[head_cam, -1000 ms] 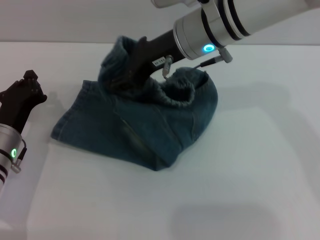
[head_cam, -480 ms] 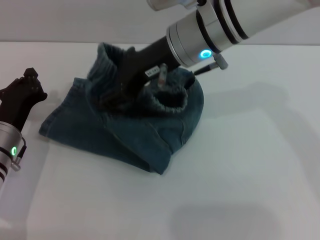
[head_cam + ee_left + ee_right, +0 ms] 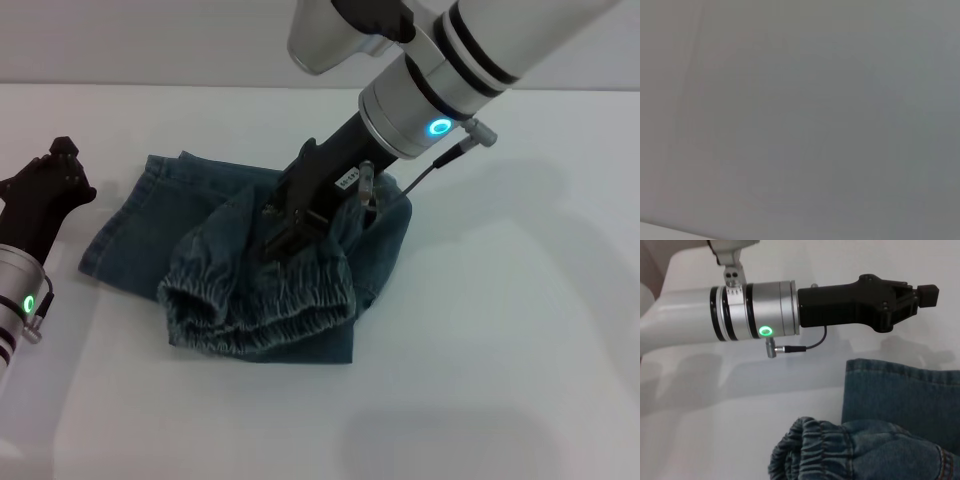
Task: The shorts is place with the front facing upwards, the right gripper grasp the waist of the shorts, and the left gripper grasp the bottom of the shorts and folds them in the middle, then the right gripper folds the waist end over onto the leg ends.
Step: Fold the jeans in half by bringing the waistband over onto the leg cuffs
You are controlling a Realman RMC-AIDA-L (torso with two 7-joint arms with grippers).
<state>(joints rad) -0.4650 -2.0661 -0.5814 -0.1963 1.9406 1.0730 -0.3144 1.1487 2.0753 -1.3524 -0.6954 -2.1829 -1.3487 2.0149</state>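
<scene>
The blue-green denim shorts point(image 3: 230, 215) lie folded on the white table. Their gathered elastic waist point(image 3: 262, 308) is turned over onto the lower layer, toward the near side. My right gripper point(image 3: 285, 228) reaches down into the bunched denim just behind that waistband and is part open. The stitched leg ends point(image 3: 118, 215) form the straight left edge, peeking out beyond the waist. The right wrist view shows the ruched waist point(image 3: 840, 450) lying on the hemmed leg ends point(image 3: 900, 371). My left gripper point(image 3: 62, 175) rests at the far left, apart from the shorts, its claw point(image 3: 926, 294) shut and holding nothing.
The white table point(image 3: 480, 330) spreads out to the right and front of the shorts. The left wrist view shows only a plain grey surface. My right arm point(image 3: 470, 60) slants in from the upper right above the shorts.
My right gripper has swung the waist from its raised position at the back over and down toward the near left. The waistband now lies low over the legs. The left arm has not moved.
</scene>
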